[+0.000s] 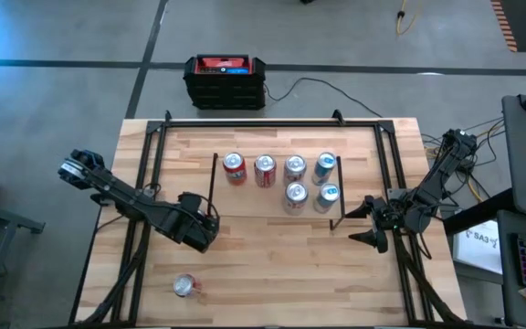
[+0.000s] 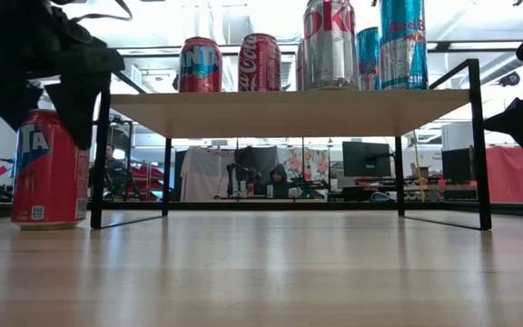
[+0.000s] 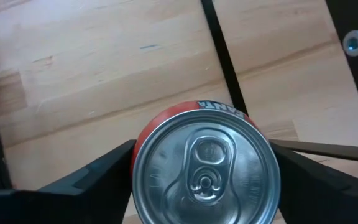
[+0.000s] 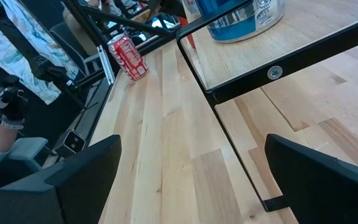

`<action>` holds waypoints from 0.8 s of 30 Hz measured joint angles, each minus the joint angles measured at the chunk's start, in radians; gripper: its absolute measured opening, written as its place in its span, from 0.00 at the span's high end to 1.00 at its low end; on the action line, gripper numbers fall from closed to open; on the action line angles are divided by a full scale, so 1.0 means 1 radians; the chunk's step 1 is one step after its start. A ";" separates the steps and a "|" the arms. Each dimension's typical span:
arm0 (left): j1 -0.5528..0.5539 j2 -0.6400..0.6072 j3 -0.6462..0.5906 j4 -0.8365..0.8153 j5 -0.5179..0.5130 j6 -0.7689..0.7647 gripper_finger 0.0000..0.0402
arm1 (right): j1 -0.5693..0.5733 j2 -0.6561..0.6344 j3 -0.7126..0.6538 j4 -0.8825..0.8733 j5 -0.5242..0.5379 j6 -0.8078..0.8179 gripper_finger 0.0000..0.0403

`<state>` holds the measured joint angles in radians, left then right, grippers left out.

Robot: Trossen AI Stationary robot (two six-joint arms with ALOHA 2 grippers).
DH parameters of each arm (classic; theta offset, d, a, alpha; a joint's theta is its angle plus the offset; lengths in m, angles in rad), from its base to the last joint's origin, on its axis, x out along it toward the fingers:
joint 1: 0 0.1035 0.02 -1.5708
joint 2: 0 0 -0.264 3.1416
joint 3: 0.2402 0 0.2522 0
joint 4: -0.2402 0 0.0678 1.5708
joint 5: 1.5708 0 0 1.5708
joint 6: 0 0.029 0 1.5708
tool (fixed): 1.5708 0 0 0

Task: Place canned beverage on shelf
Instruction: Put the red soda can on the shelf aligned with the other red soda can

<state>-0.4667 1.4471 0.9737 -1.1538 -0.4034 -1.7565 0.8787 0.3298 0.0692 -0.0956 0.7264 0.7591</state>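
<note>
Eight cans are in sight. Six stand on the shelf [image 1: 277, 208]: four in the far row, two red cans [image 1: 235, 168] on the left, then a silver can [image 1: 295, 167] and a blue can [image 1: 325, 166]; two more sit nearer, another silver one [image 1: 295, 196] and another blue one [image 1: 327, 196]. The seventh, a red Fanta can [image 3: 205, 169], stands upright on the table [image 1: 281, 274] at its near left, just left of the shelf's left legs (in the low view it shows beside the leg, under the dark arm).

The left gripper [image 3: 204, 177] is over this can, one finger [image 3: 98, 171] on each side of its rim, close against it; whether they already press it I cannot tell. In the high view the can [image 1: 184, 286] nearer than the arm's body is the eighth, a red Coca-Cola can.

The right gripper [image 1: 365, 224] waits at the shelf's right end, above the table, fingers [image 4: 73, 177] wide apart and holding nothing.

A black-and-red box [image 1: 226, 80] sits on the floor beyond the table.
</note>
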 joint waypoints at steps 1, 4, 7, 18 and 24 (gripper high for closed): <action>0.000 0.000 0.000 0.000 0.000 0.000 0.26 | 0.000 0.000 0.000 0.000 0.000 0.000 0.05; 0.000 0.000 0.000 -0.001 0.000 -0.006 0.28 | 0.000 0.000 0.000 0.000 0.000 0.000 0.05; 0.000 -0.001 0.001 -0.006 0.012 -0.010 0.28 | 0.000 0.000 0.000 0.000 0.000 0.000 0.05; 0.000 -0.006 0.003 -0.060 0.109 -0.219 0.26 | 0.000 0.000 0.000 0.000 0.000 0.000 0.05; 0.000 -0.008 0.004 -0.072 0.152 -0.287 0.25 | 0.000 0.000 0.000 0.000 0.000 0.000 0.05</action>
<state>-0.4667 1.4388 0.9774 -1.2255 -0.2519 -2.0434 0.8784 0.3298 0.0692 -0.0956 0.7265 0.7590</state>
